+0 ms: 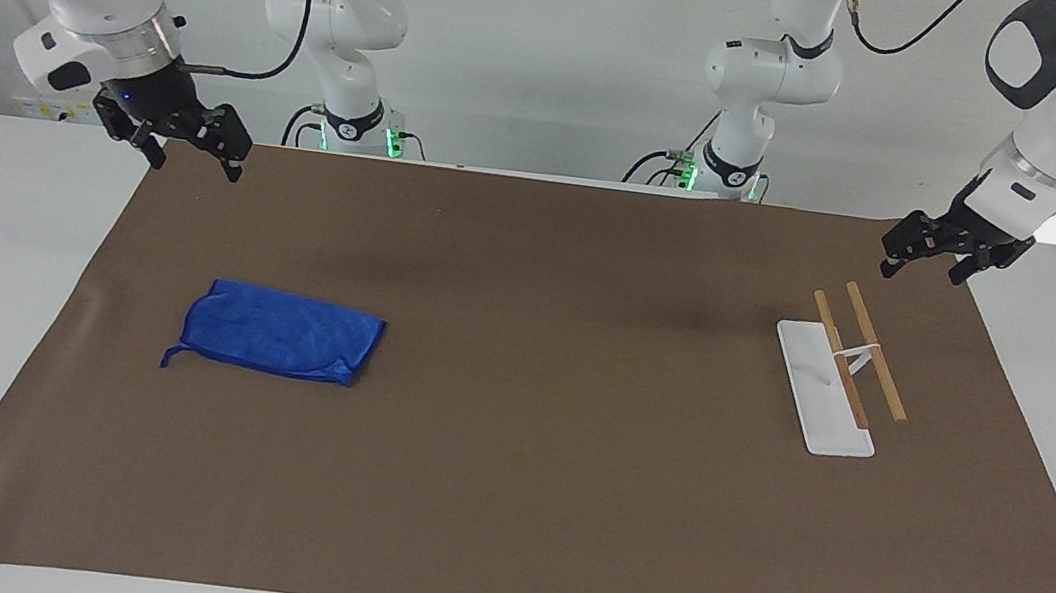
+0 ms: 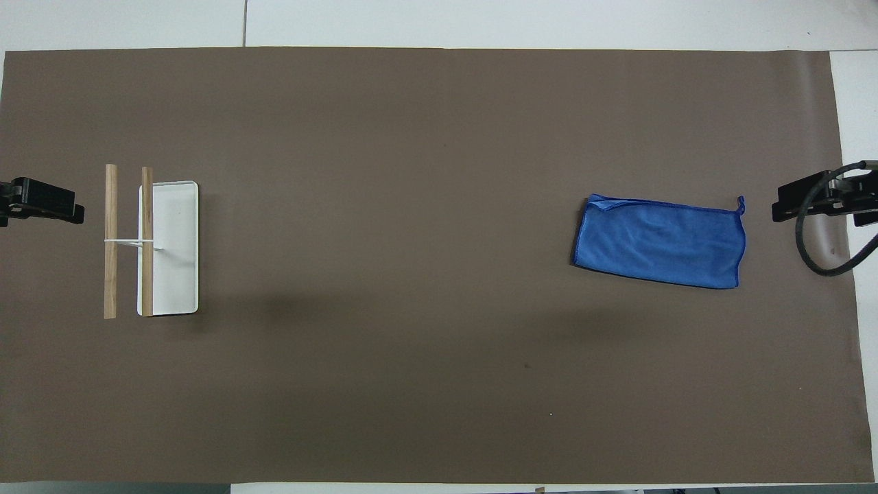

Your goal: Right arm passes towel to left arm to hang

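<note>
The bright blue towel (image 1: 282,332) lies flat and folded on the brown mat toward the right arm's end of the table, its thin loop (image 1: 168,358) at one corner. It also shows in the overhead view (image 2: 658,240). My right gripper (image 1: 194,161) hangs open and empty in the air over the mat's edge at its own end, apart from the towel. My left gripper (image 1: 924,269) hangs open and empty in the air over the mat's edge at its end, apart from the rack. Both arms wait.
A rack with a white base (image 1: 821,413) and two wooden bars (image 1: 874,351) stands on the mat (image 1: 504,495) toward the left arm's end; it also shows in the overhead view (image 2: 171,274). Two smaller white arms (image 1: 359,34) (image 1: 761,83) stand at the robots' edge.
</note>
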Controlling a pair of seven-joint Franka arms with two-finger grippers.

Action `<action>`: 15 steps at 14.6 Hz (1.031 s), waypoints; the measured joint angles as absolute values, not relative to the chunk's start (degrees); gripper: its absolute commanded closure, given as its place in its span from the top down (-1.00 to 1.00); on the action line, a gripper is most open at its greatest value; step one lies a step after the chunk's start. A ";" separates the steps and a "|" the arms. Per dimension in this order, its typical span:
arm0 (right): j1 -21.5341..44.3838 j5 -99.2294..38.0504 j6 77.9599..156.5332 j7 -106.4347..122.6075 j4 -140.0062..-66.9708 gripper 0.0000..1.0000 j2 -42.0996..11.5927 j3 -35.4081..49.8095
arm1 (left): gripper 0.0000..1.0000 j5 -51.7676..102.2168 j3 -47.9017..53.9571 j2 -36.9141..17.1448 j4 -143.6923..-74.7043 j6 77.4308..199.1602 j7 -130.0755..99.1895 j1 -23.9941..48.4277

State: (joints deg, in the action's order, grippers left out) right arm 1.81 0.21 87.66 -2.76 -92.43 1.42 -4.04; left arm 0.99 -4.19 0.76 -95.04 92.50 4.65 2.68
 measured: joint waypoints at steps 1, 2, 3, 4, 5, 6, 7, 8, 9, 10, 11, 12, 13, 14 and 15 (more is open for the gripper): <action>1.83 0.21 87.66 -2.76 -92.43 1.00 1.42 -4.02 | 1.00 0.99 -4.19 0.76 -95.04 92.50 4.65 2.68; 1.82 0.20 87.66 -2.76 -92.43 1.00 1.42 -4.02 | 1.00 0.99 -4.19 0.76 -95.04 92.50 4.65 2.68; 1.82 0.20 87.66 -2.76 -92.43 1.00 1.42 -4.02 | 1.00 0.99 -4.19 0.76 -95.04 92.50 4.65 2.68; 1.81 0.20 87.66 -2.76 -92.43 1.00 1.42 -4.03 | 1.00 0.99 -4.19 0.76 -95.04 92.50 4.65 2.68; 1.80 0.20 87.66 -2.76 -92.43 1.00 1.42 -4.04 | 1.00 0.99 -4.19 0.76 -95.04 92.50 4.65 2.68; 1.79 0.20 87.66 -2.76 -92.43 1.00 1.42 -4.06 | 1.00 0.99 -4.19 0.76 -95.04 92.50 4.65 2.68; 1.77 0.20 87.69 -2.76 -92.42 1.00 1.42 -4.07 | 1.00 0.99 -4.19 0.76 -95.04 92.50 4.65 2.68; 1.76 0.20 87.79 -2.76 -92.42 1.00 1.42 -4.08 | 1.00 0.99 -4.19 0.76 -95.04 92.50 4.65 2.68; 1.75 0.20 88.07 -2.76 -92.44 1.00 1.42 -4.08 | 1.00 0.99 -4.19 0.76 -95.04 92.50 4.65 2.68; 1.75 0.20 88.41 -2.76 -92.48 1.00 1.42 -4.08 | 1.00 0.99 -4.19 0.76 -95.04 92.50 4.65 2.68; 1.76 0.20 88.57 -2.76 -92.52 1.00 1.42 -4.08 | 1.00 0.99 -4.19 0.76 -95.04 92.50 4.65 2.68; 1.76 0.21 88.66 -2.76 -92.57 1.00 1.42 -4.08 | 1.00 0.99 -4.19 0.76 -95.04 92.50 4.65 2.68; 1.76 0.21 88.69 -2.76 -92.62 1.00 1.42 -4.08 | 1.00 0.99 -4.19 0.75 -95.04 92.50 4.65 2.68; 1.75 0.21 88.70 -2.76 -92.67 1.00 1.42 -4.08 | 1.00 0.99 -4.19 0.76 -95.04 92.50 4.65 2.68; 1.75 0.21 88.70 -2.76 -92.71 1.00 1.42 -4.09 | 1.00 0.99 -4.19 0.76 -95.04 92.50 4.65 2.68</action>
